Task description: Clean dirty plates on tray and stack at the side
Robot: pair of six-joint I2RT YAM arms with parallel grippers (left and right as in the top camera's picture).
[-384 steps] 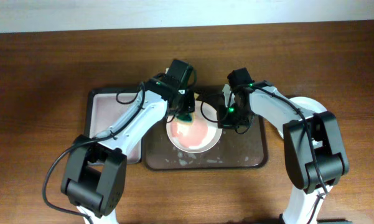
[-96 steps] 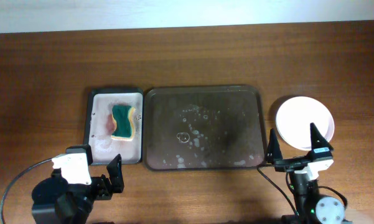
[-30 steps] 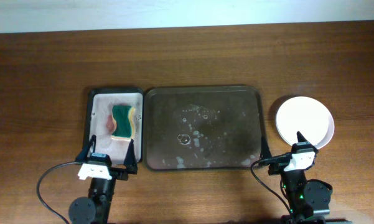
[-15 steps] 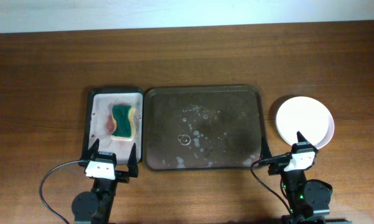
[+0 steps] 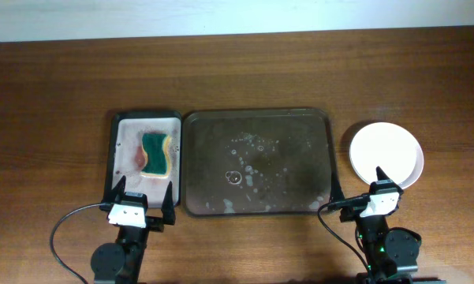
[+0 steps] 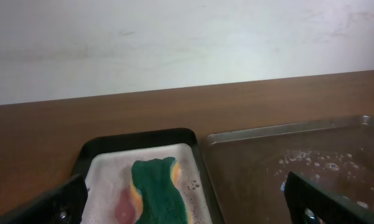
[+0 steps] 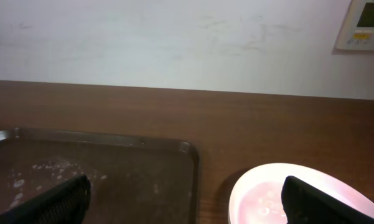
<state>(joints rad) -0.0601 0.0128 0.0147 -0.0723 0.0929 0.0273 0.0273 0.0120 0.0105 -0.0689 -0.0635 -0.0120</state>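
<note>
The dark brown tray (image 5: 256, 162) holds only soap foam and water drops, no plates. White plates (image 5: 386, 154) rest on the table to its right; from above I see only the top one, plain and faintly pink-wet. My left gripper (image 5: 142, 197) hangs open at the front edge of the sponge tray, nothing between its fingers. My right gripper (image 5: 356, 189) stands open at the tray's front right corner, just short of the plates. In the left wrist view the tray (image 6: 299, 162) is on the right. The right wrist view has a plate (image 7: 286, 193) by the right finger and the tray (image 7: 93, 162) on the left.
A smaller black-rimmed sponge tray (image 5: 126, 126) sits left of the brown tray, with a green and yellow sponge (image 5: 155, 154) lying in suds. The left wrist view shows the same sponge (image 6: 155, 193) between the open fingers. A white wall runs behind the table.
The left arm has shifted slightly to the right over the last second. The right arm is still. The plate wiped on the tray earlier is gone from it, and both arms have drawn back.
</note>
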